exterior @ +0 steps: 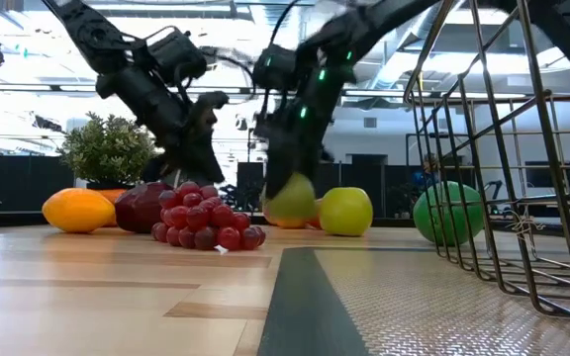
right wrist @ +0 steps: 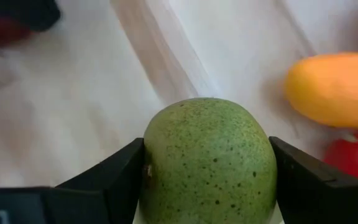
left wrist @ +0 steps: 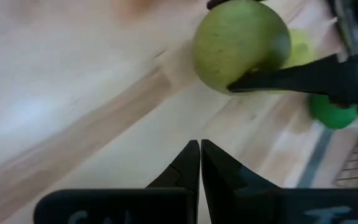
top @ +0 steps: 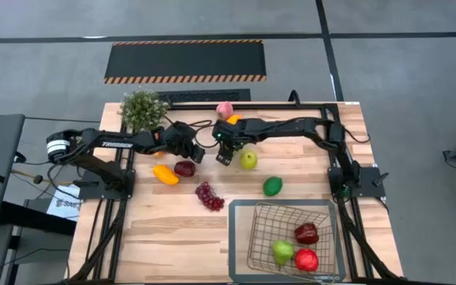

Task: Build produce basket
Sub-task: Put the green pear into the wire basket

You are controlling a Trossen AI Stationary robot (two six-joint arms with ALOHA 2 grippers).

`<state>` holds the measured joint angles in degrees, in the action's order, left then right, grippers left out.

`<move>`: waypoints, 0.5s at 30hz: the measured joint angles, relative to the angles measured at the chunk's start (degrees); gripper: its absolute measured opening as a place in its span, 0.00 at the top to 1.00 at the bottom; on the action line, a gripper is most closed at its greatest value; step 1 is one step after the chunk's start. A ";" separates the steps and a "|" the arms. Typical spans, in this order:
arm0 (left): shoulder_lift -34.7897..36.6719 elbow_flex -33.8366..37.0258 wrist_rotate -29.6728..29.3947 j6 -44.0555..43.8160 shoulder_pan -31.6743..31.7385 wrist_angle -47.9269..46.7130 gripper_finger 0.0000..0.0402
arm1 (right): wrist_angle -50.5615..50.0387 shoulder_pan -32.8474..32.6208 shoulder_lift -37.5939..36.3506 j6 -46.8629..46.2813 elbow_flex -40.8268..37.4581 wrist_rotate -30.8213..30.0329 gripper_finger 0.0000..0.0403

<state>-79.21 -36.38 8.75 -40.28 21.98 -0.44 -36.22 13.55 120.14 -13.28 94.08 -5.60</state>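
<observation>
Across the bench (top: pixel 172 229), biggest thing first: the basket (top: pixel 285 207) sits at the near right corner on a grey mat (top: pixel 239 237), upright so its open mouth faces straight up, long axis running roughly toward the near edge, and that looks handy for feeding fruit in. Three pieces already lie inside: a dark red pepper (top: pixel 306 233), a green apple (top: pixel 283 252) and a red apple (top: pixel 306 260). Next down in size, the right arm stretches in from the right side and its end effector (top: pixel 223 154) is above mid-bench, fingers either side of a speckled green pear (right wrist: pixel 209 158), touching its flanks in the wrist view; I judge the grip is already formed, the fruit held up off the table. The pear's stem end and long axis can't be read from here. The left end effector (top: pixel 199 153) hovers just beside, fingers pressed shut and empty, probably waiting its turn. Loose produce is left: purple grapes (top: pixel 210 196) strung diagonally toward the basket, an orange pepper (top: pixel 165 174) lying on its side, a dark red fruit (top: pixel 184 168), a yellow-green apple (top: pixel 248 160), a lime (top: pixel 272 186), and a pink peach (top: pixel 225 109) at the far edge near the potted plant (top: pixel 142 109).
</observation>
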 joint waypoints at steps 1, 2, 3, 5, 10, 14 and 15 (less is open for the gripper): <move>1.13 -0.03 0.00 -0.14 0.02 0.00 1.00 | -0.06 -0.09 -1.35 -0.04 0.04 0.03 0.28; 2.62 -0.04 0.00 -0.56 0.02 -0.93 1.00 | -0.25 -0.27 -2.97 -0.26 0.11 0.13 0.28; 4.48 0.04 0.00 -0.98 0.02 -2.01 1.00 | -1.19 -0.50 -4.60 -0.40 0.11 0.24 0.28; 7.48 -0.07 -0.28 -1.50 -0.04 -1.99 1.00 | -2.39 -1.28 -8.10 -0.62 0.11 0.22 0.28; 16.35 0.07 -0.46 -4.15 -0.51 -4.51 1.00 | -8.34 -6.48 -18.12 -4.51 0.15 0.16 0.28; 22.36 0.00 -0.48 -6.63 -1.67 -4.78 1.00 | -13.59 -14.29 -25.16 -7.33 0.20 1.18 0.28; 23.60 0.00 -0.49 -7.00 -2.00 -4.33 1.00 | -14.22 -16.64 -26.83 -7.84 0.20 1.18 0.28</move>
<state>-55.60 -36.38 8.26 -47.28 19.97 -4.76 -50.44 -3.09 93.31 -21.13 94.28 -4.43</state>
